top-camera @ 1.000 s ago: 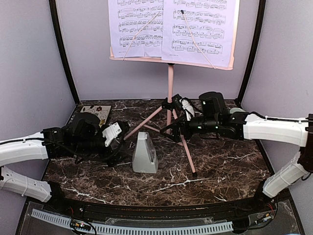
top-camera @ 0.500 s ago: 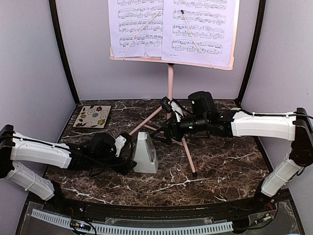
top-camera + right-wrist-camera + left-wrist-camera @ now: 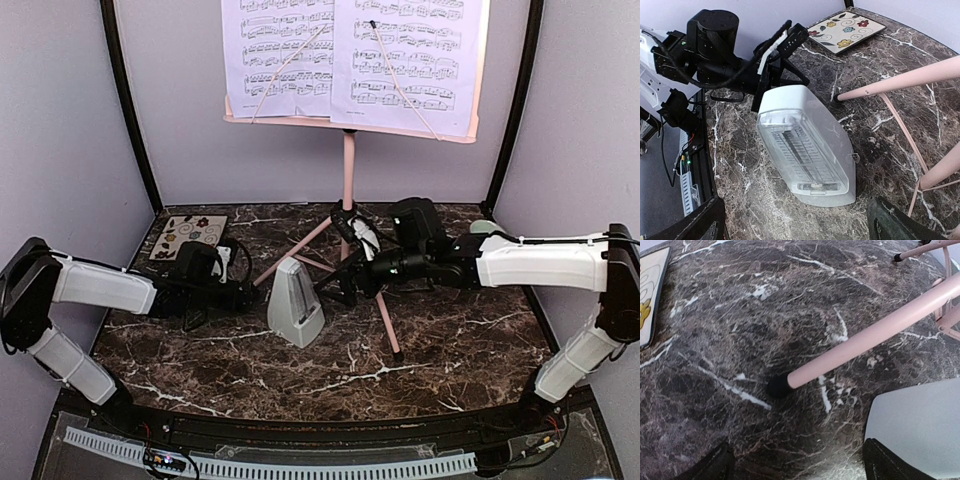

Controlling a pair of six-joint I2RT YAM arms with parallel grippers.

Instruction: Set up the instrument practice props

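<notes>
The pink music stand stands at the back on thin tripod legs, with pale sheet-music pages on its plate. The light-grey pyramid metronome with its clear cover stands on the marble in front of the legs. My left gripper is open and empty just left of the metronome, close to a black-tipped stand leg. My right gripper is open and empty just right of the metronome, among the tripod legs. In both wrist views the gripper's fingers stand wide apart.
A floral-patterned square tile lies at the back left, also in the right wrist view. A small pale-green bowl shows partly behind my right arm. Purple walls close in the dark marble table.
My left arm has swung toward the back left, its gripper staying beside the metronome. The metronome has turned slightly. My right gripper has dropped a little closer to it.
</notes>
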